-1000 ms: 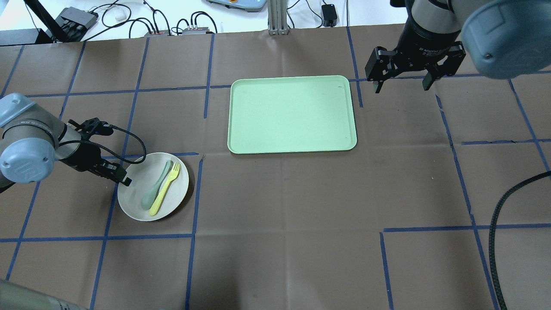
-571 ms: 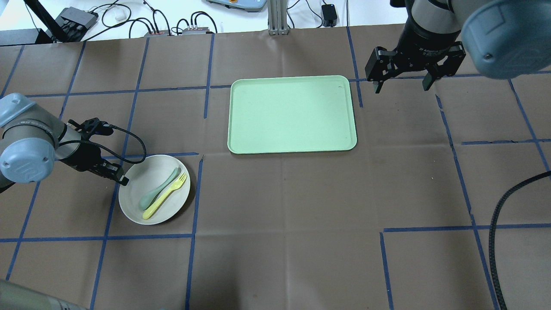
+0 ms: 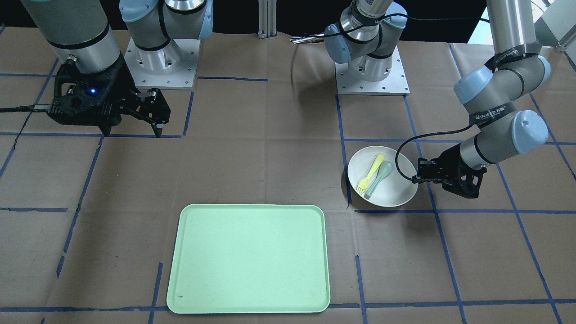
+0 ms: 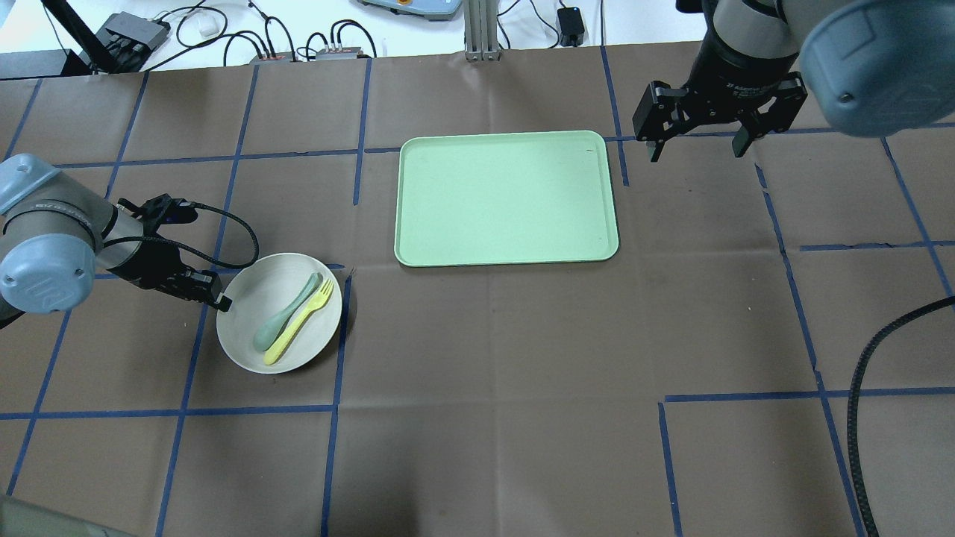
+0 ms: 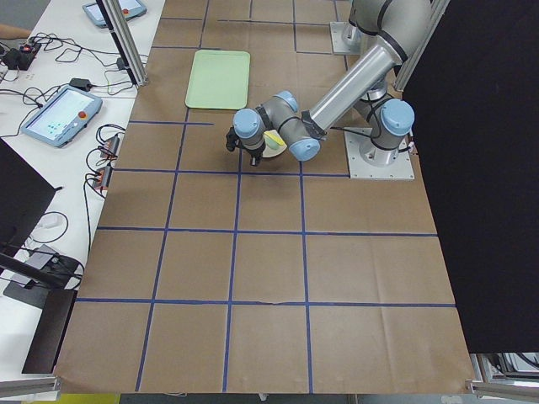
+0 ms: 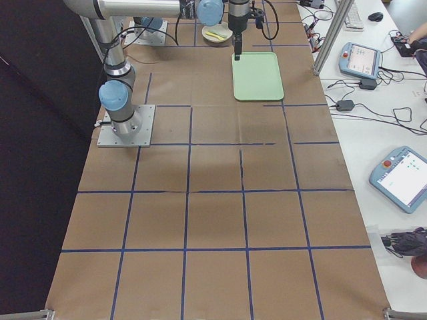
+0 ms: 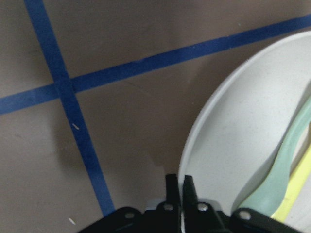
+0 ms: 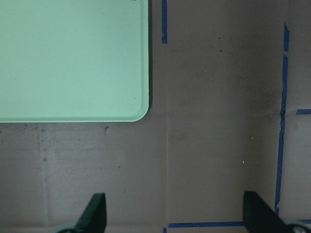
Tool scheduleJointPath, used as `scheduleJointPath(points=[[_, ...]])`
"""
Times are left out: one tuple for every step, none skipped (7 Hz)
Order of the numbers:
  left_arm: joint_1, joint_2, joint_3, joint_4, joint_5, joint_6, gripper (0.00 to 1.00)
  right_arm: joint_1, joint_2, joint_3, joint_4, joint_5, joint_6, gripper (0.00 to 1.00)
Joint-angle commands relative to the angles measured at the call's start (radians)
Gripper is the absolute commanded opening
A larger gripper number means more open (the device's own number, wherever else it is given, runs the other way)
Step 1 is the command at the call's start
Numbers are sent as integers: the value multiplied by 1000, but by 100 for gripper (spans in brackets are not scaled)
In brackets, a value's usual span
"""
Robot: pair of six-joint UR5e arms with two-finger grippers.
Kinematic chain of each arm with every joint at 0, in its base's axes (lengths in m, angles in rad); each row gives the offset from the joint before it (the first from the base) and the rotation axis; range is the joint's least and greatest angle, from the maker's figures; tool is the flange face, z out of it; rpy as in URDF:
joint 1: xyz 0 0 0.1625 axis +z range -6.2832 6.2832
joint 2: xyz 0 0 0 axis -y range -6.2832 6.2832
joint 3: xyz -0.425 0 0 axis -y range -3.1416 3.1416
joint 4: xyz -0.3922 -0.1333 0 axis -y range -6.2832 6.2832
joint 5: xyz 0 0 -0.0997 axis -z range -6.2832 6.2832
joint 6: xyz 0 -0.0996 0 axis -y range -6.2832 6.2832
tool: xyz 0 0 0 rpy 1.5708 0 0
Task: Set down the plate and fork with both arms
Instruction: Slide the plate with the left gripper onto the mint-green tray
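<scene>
Pinching plate [image 4: 254, 292], left end effector [image 4: 221, 303], fork [image 4: 298, 324] inside

my table [image 4: 522, 335] wears brown paper crossed by blue tape lines [image 4: 254, 409]; a white bench [image 6: 373, 150] with cables [image 4: 272, 33] and pendants [image 6: 405, 175] runs alongside it.

Matt plate [image 4: 261, 287], plastic fork [image 4: 298, 324], smooth tray [image 4: 507, 198], creased brown paper [image 4: 522, 373].

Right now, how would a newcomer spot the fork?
Start at the mint-green tray, then look toward the robot's left for the round off-white plate. Two utensils lie on it side by side: the fork is the pale-yellow one with tines, not the grey-green spoon.
</scene>
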Motion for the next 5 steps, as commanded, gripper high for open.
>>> scheduleJointPath(points=[[-115, 13, 8, 14, -41, -213, 0, 0, 0, 0, 1, -1, 0, 100], [-202, 12, 38, 29, -43, -338, 0, 0, 0, 0, 1, 0, 0, 100], [-273, -5, 90, 30, -47, -435, 0, 0, -1, 0, 1, 0, 0, 100], [-325, -28, 130, 31, -105, -552, 0, 0, -2, 0, -1, 0, 0, 100], [-386, -84, 185, 68, -116, -624, 0, 0, -2, 0, 1, 0, 0, 100]])
